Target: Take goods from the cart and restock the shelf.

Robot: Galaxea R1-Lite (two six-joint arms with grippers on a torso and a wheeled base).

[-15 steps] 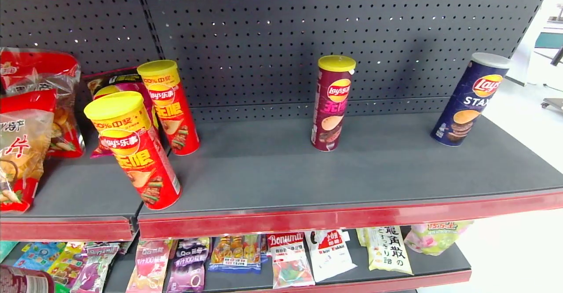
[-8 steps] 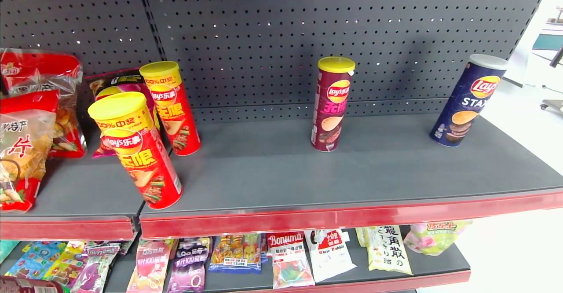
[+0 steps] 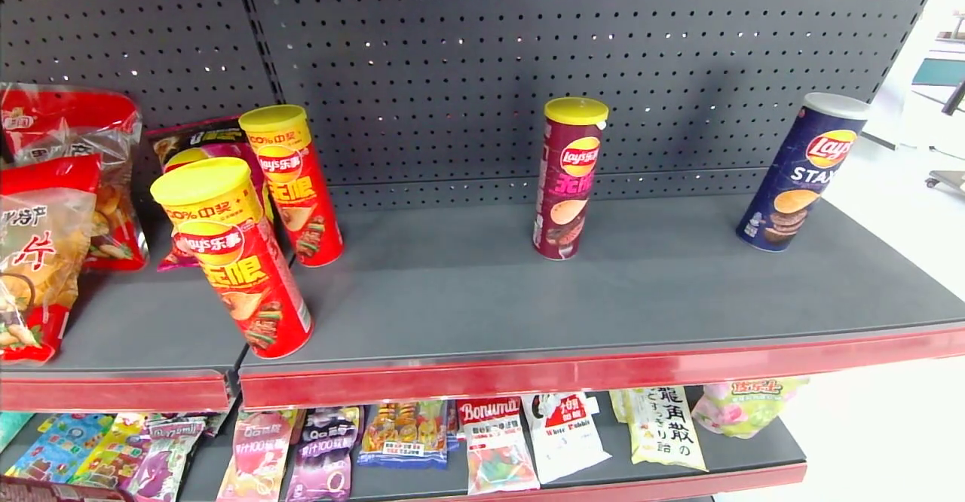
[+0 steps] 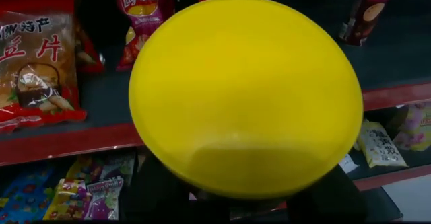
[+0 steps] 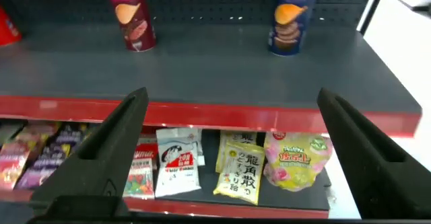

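Four chip cans stood on the upper shelf (image 3: pixel 467 291): a front red can (image 3: pixel 234 261) and a rear red can (image 3: pixel 292 185) toward the left, a maroon can (image 3: pixel 567 178) mid-shelf, and a blue can (image 3: pixel 803 174) out at the right end. And there was a fifth, a yellow-lidded chip can (image 4: pixel 246 96), gripped in the left gripper (image 4: pixel 242 207). It was held low at the left, out in front of the shelving and not on the board. Its lid faced the wrist camera, so I couldn't tell how it was tilted. The right gripper (image 5: pixel 232 93) hung before the shelf farther right, fingers spread wide with nothing between them.

This looked to me like the carry-in. The bare stretch between the rear red can and the maroon can seemed the natural landing spot. To do it well, the base would need to rise clear of the red front lip (image 3: pixel 573 372). The approach should be straight in, wide of the front red can, which stood close to the edge. A tall, narrow can like that tips easily. It should be vertical and seated flat before the fingers let go.
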